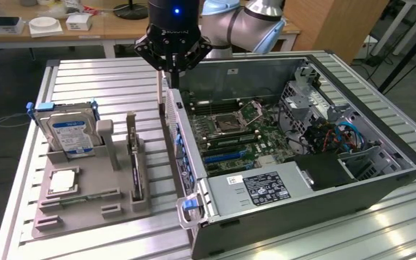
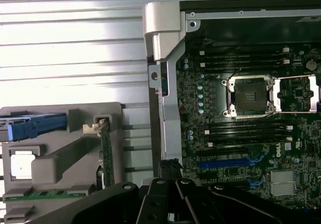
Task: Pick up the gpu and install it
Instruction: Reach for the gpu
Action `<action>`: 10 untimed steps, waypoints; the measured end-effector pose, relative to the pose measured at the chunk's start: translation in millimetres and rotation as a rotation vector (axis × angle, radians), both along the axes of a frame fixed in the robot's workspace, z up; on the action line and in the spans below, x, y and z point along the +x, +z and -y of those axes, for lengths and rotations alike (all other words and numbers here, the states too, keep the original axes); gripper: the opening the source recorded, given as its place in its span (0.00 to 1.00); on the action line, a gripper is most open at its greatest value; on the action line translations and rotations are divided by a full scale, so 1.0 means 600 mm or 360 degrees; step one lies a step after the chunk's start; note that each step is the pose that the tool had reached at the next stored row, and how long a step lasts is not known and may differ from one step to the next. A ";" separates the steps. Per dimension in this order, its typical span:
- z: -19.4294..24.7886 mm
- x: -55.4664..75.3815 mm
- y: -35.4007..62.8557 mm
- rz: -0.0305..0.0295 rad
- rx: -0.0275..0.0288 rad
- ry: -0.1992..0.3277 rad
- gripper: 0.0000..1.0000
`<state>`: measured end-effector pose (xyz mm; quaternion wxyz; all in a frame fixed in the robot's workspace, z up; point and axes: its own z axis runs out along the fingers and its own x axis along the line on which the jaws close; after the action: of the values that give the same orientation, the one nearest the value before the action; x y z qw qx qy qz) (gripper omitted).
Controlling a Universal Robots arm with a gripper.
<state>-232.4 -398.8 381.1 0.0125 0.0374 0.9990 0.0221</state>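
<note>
Gripper (image 1: pixel 170 80) hangs empty with fingers pressed together, just above the computer case (image 1: pixel 324 208) wall edge. The gpu (image 1: pixel 136 172) stands upright in the grey tray (image 1: pixel 85 190), near the case.

I see a silver hard drive (image 1: pixel 69 136) standing upright in a grey holder (image 1: pixel 92 189) on the slatted surface (image 1: pixel 99 81), beside the open computer case (image 1: pixel 302 233).

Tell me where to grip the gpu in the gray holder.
Probably best: pinch the gpu by its long top edge, across its flat faces, coming from above. It stands on edge in a slot of the gray holder, lower edge buried.
</note>
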 end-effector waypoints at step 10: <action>0.0000 -0.039 -0.002 0.00002 0.00001 0.0000 0.11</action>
<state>-255.6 -398.8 379.7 0.0125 0.0374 0.9990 0.0221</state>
